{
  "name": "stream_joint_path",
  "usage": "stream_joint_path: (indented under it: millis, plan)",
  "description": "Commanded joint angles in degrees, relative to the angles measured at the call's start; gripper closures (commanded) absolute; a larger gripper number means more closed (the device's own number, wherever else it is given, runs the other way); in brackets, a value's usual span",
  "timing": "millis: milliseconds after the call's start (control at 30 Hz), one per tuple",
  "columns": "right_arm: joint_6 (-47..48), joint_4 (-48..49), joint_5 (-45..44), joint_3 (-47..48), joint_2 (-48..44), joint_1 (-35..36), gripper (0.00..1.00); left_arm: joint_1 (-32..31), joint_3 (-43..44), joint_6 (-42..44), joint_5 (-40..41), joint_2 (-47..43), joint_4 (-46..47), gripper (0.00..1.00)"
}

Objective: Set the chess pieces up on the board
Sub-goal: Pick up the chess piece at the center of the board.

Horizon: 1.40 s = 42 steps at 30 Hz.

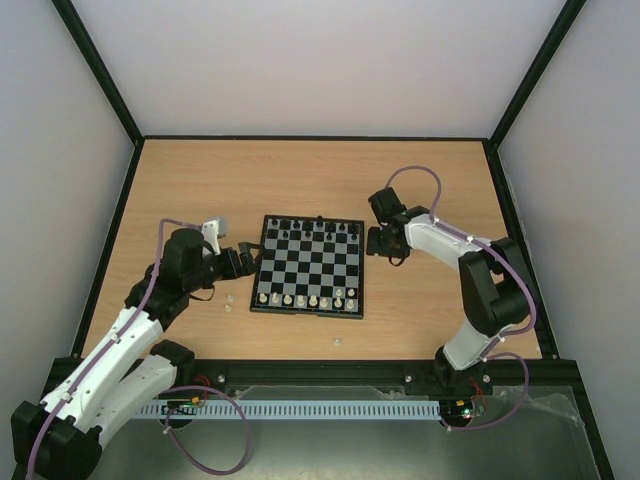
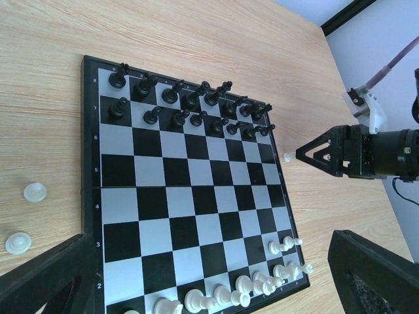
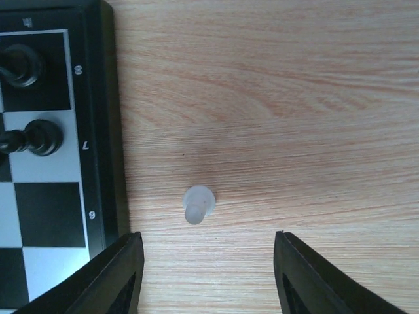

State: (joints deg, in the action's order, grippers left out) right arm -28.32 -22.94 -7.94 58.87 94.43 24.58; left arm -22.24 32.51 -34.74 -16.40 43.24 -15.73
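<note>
White-shelled arms point(image 1: 118, 350), black joints, lilac cables point(image 1: 413, 169), matte black wedge-shaped jaws.

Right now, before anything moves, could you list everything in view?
board: one, black and pale chequered, table centre.
black pieces: two rows, black, board's far end.
white pieces: about ten, whitish, board's near end.
loose pieces: four, translucent whitish, on table; two left of board, one right, one in front.
table: one, light wood.
left pincer: one, black, open, at board's left edge.
right pincer: one, black, open, beside the right loose piece.
</note>
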Motion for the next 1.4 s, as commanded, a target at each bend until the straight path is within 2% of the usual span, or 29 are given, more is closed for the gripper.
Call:
stream_joint_path:
  millis: [0,333,567,833,1100,1367]
  plan:
    - [0.35,-0.38,-0.85,0.46,2.17,-0.23,0.49,-0.26,-0.49,0.75,-0.9,-0.49,1.21,0.01]
    - [0.63,0.08,-0.08,2.88,6.15,-0.32,0.75,-0.26,-0.36,0.82,-0.56,-0.02,1.4,0.01]
    - [0.94,0.25,-0.1,3.24,7.1,-0.32,0.87,-0.27,-0.34,0.86,-0.47,0.05,1.58,0.01]
    - [1.07,0.24,-0.04,3.05,6.24,-0.32,0.95,-0.26,-0.38,0.77,-0.54,0.69,1.97,0.01]
    - [0.47,-0.78,2.38,-0.24,-2.66,1.0,0.96,-0.26,-0.13,0.81,-0.26,0.7,1.71,0.01]
    - [-1.46,-6.44,0.79,-0.15,-10.6,11.43,0.95,-0.26,-0.02,0.68,-0.03,0.7,1.74,0.01]
